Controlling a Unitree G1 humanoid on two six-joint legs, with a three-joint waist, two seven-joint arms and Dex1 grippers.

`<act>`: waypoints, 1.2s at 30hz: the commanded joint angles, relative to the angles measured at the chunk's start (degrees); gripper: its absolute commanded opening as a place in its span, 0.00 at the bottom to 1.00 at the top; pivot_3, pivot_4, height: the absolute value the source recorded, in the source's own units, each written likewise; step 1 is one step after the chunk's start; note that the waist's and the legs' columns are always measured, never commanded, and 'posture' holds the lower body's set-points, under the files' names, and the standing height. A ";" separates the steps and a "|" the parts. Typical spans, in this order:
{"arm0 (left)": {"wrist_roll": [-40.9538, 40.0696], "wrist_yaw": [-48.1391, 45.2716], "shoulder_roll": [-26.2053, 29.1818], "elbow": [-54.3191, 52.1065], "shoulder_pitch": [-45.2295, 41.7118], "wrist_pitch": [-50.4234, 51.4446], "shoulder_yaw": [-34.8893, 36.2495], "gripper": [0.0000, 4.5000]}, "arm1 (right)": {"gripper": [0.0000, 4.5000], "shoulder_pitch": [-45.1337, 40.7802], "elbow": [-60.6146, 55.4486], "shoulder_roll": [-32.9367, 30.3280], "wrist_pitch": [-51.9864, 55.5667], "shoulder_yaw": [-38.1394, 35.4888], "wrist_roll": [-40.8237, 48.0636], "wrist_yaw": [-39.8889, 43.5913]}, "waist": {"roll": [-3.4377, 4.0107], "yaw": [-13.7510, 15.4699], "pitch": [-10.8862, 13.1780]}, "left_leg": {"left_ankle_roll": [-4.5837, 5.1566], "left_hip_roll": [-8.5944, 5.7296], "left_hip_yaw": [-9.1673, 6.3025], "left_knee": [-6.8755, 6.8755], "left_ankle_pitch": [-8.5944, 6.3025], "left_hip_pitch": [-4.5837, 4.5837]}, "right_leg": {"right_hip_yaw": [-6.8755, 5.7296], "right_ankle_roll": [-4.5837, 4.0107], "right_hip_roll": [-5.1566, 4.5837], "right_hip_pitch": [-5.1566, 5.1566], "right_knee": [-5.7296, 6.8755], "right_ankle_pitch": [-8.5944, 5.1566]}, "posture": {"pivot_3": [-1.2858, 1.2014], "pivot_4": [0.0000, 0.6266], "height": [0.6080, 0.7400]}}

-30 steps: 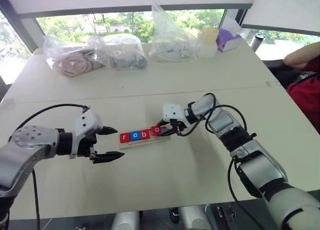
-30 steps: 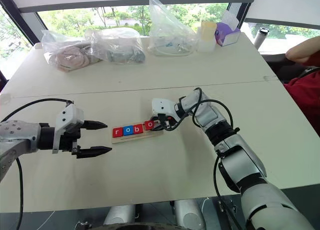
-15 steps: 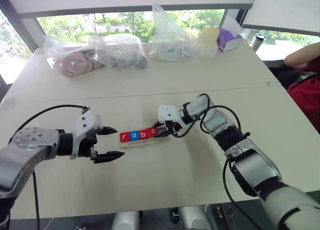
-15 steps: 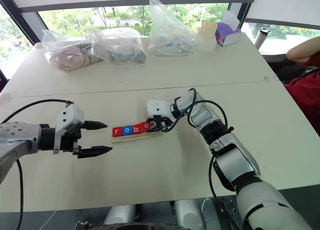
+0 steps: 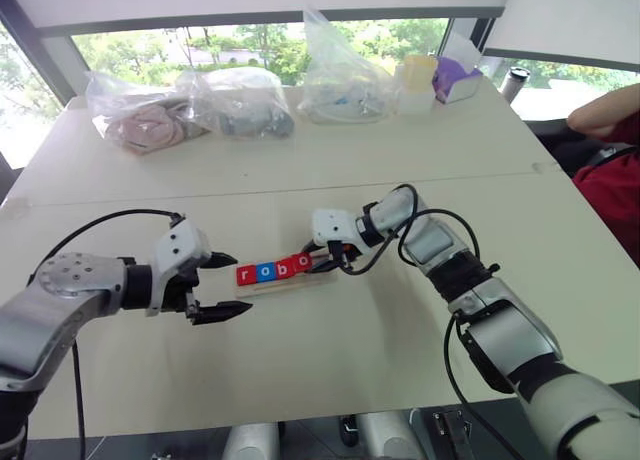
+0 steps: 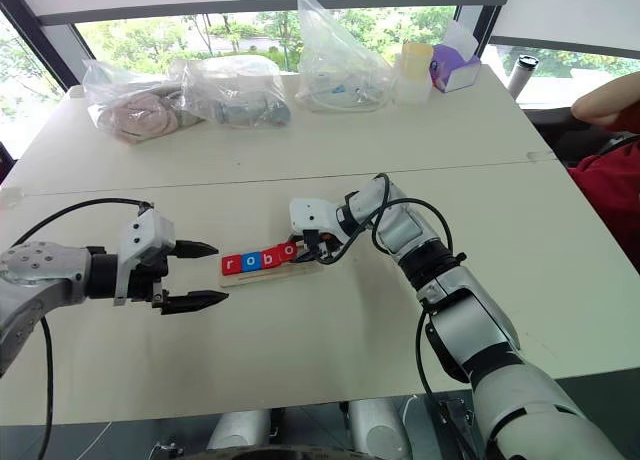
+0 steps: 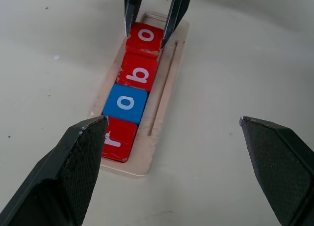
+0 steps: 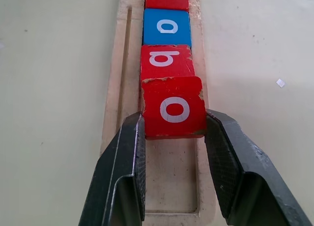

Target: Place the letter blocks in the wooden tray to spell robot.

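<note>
Since a second earlier, the red o (image 8: 173,106) had slid along the tray (image 8: 120,88) until it met the b (image 8: 165,60), carried by the right gripper (image 8: 173,159), whose fingers (image 8: 125,157) were clamped on its sides. Now r (image 7: 117,139), blue o (image 7: 125,103), b and red o sat in a row, one slot left bare. Beside the tray's r end, the left gripper (image 5: 225,286) hovered with jaws wide apart, holding nothing.
</note>
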 commanded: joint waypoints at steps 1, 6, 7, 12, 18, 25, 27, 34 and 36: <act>0.49 0.00 -0.10 -0.12 -0.88 -0.93 0.26 1.00 | 0.25 0.16 -3.01 0.24 0.59 -0.84 1.12 0.16 | 0.00 0.01 0.00 | 0.00 0.00 0.01 0.00 0.00 0.00 | 0.00 0.00 0.00 0.00 0.00 0.00 | 0.52 0.24 1.00; 0.68 -0.03 -0.12 -0.17 -1.14 -0.93 0.07 1.00 | 0.25 0.78 -3.43 0.02 0.59 -0.30 0.63 0.25 | 0.00 0.01 0.00 | 0.00 0.00 0.00 0.00 0.00 0.00 | 0.00 0.00 0.00 0.00 0.00 0.00 | 0.52 0.24 1.00; 0.68 -0.02 -0.15 -0.16 -1.24 -0.90 0.03 1.00 | 0.25 0.87 -3.23 0.04 0.38 -0.15 0.37 0.05 | 0.00 0.01 0.00 | 0.00 0.00 0.00 0.00 0.00 0.00 | 0.00 0.00 0.00 0.00 0.00 0.00 | 0.52 0.24 1.00; 0.83 0.04 -0.29 -0.01 -1.57 -0.96 -0.19 1.00 | 0.25 1.22 -3.16 0.10 -0.35 0.21 -0.29 -0.25 | 0.00 0.00 0.00 | 0.00 0.00 0.01 0.00 0.00 0.00 | 0.00 0.00 0.00 0.00 0.00 0.00 | 0.52 0.24 1.00; 1.21 0.08 -0.67 0.16 -2.02 -0.99 -0.66 1.00 | 0.36 1.16 -3.24 0.24 -0.37 0.26 -0.34 -0.29 | 0.00 0.02 0.00 | 0.00 0.00 0.01 0.00 0.00 0.00 | 0.00 0.00 0.00 0.00 0.00 0.00 | 0.52 0.24 1.00; 1.52 0.14 -1.07 0.11 -2.21 -0.85 -0.70 1.00 | 0.99 0.86 -4.81 -0.25 0.55 -1.19 0.44 -1.56 | 0.00 0.00 0.00 | 0.00 0.00 0.00 0.00 0.00 0.00 | 0.00 0.00 0.00 0.00 0.00 0.00 | 0.52 0.24 1.00; 1.62 0.16 -1.20 0.19 -2.44 -0.81 -0.94 1.00 | 0.99 0.84 -5.71 -0.19 1.45 -1.66 1.10 -1.68 | 0.00 0.01 0.00 | 0.00 0.00 0.00 0.00 0.00 0.00 | 0.00 0.00 0.00 0.00 0.00 0.00 | 0.52 0.24 1.00; 1.84 0.07 -1.47 0.63 -3.22 -0.94 -1.61 1.00 | 0.99 1.02 -7.80 1.54 6.86 -3.85 4.15 -3.80 | 0.00 0.00 0.00 | 0.00 0.00 0.00 0.00 0.00 0.00 | 0.00 0.00 0.00 0.00 0.01 0.00 | 0.52 0.24 1.00; 1.87 0.12 -1.60 0.67 -3.36 -0.91 -1.77 1.00 | 0.99 0.87 -7.20 2.35 7.12 -3.91 3.80 -5.62 | 0.00 0.00 0.00 | 0.00 0.00 0.00 0.00 0.00 0.00 | 0.00 0.00 0.00 0.00 0.01 0.00 | 0.52 0.24 1.00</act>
